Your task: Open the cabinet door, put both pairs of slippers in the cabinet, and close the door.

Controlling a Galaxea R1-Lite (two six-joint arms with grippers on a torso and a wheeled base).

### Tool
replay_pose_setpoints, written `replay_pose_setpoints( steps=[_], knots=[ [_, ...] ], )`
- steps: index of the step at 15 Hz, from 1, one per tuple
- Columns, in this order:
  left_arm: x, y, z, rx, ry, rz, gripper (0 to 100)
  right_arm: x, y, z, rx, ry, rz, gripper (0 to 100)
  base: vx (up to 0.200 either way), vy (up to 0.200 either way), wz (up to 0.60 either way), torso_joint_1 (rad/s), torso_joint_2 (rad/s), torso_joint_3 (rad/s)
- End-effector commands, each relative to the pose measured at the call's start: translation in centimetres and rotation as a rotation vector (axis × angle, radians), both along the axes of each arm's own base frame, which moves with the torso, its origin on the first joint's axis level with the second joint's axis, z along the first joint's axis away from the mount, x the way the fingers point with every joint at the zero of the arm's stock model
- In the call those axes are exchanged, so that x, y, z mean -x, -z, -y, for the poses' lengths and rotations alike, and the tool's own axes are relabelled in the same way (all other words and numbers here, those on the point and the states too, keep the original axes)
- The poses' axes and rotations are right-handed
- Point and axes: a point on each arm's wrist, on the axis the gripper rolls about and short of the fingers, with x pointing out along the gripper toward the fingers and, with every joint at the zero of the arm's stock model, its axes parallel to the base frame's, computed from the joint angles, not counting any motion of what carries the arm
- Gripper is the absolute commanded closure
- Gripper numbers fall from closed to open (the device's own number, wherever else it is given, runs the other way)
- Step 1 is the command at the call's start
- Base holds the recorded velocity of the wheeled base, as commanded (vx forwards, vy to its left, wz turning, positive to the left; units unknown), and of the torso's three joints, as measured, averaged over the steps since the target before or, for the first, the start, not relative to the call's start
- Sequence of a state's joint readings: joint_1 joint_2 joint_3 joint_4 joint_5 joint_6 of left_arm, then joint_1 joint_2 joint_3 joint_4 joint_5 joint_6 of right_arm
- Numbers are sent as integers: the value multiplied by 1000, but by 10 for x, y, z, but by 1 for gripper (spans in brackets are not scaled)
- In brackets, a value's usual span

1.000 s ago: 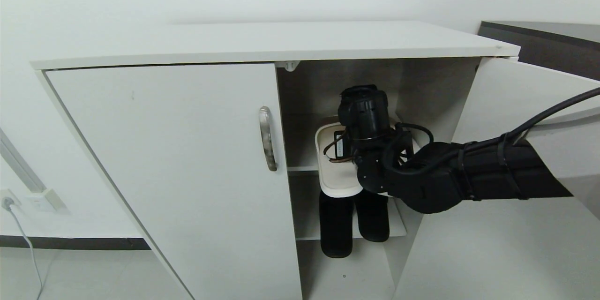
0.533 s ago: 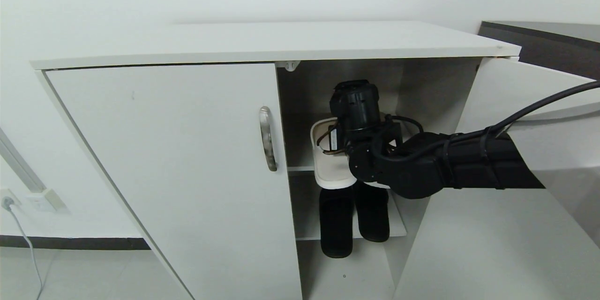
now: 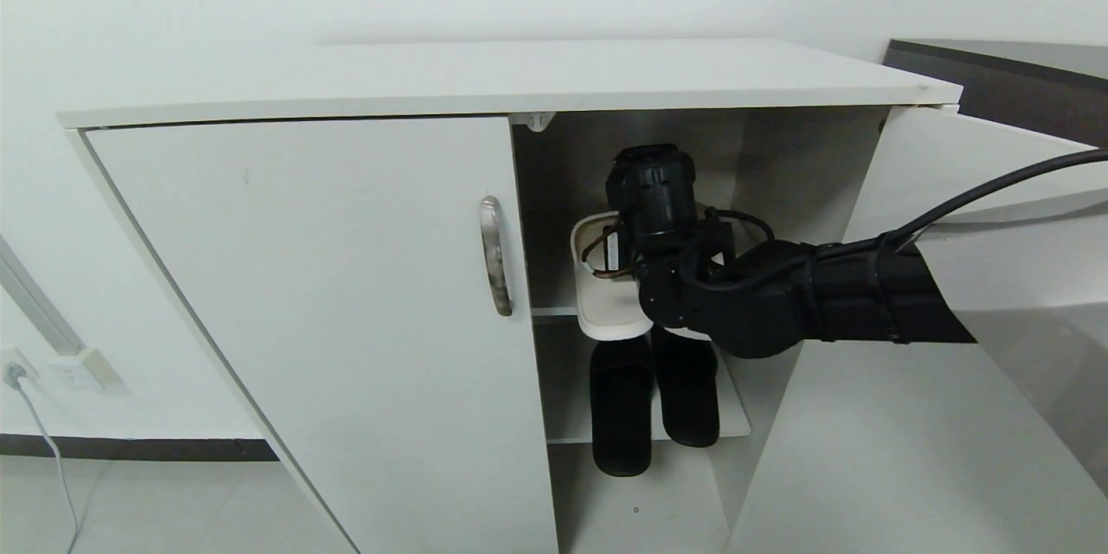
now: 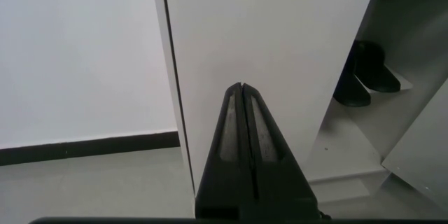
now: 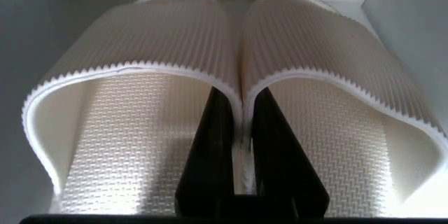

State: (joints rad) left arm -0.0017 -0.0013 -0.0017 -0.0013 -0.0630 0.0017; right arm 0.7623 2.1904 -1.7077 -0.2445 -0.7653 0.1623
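1. Deeper into the cabinet [image 3: 519,74] than 1 s ago: the right arm has carried the white slippers [image 3: 606,312] further inside its open half and a little higher. Their heels are now just above the front edge of the cabinet's upper shelf [image 3: 554,312].
2. Outside the cabinet's left front, the left gripper [image 4: 240,89] has its fingers pressed together with nothing between them. It faces the closed left door [image 3: 303,277].
3. That door's handle [image 3: 493,255] sits at the door's inner edge, untouched.
4. In the cabinet's open half, the right gripper [image 5: 242,101] is clamped on the 2 touching inner strap walls of the white pair. Both slippers hang from this 1 pinch, side by side.
5. Below them, on the cabinet's lower shelf [image 3: 563,415], lie the black slippers [image 3: 653,398], heels overhanging its front edge. That pair is already stowed.
6. At the cabinet's right side, the right door [image 3: 935,156] stands wide open.
7. Judgement: the second pair is nearly placed. What remains is to set it on the upper shelf, let go, withdraw, and swing the right door shut.
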Motion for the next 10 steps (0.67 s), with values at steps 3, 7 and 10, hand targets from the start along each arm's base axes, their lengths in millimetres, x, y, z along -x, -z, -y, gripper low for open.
replay_pose_setpoints(
  steps=[3, 7, 10],
  knots=[
    [0, 0, 0, 0, 0, -1, 100, -1, 2, 1, 1, 5, -4, 100, 0, 0, 0, 0, 0, 0],
    [0, 0, 0, 0, 0, -1, 100, -1, 4, 0, 6, 2, -10, 0, 0, 0, 0, 0, 0, 0],
    [0, 0, 0, 0, -2, -1, 100, 6, 6, 0, 23, -7, -28, 0, 0, 0, 0, 0, 0, 0]
  ],
)
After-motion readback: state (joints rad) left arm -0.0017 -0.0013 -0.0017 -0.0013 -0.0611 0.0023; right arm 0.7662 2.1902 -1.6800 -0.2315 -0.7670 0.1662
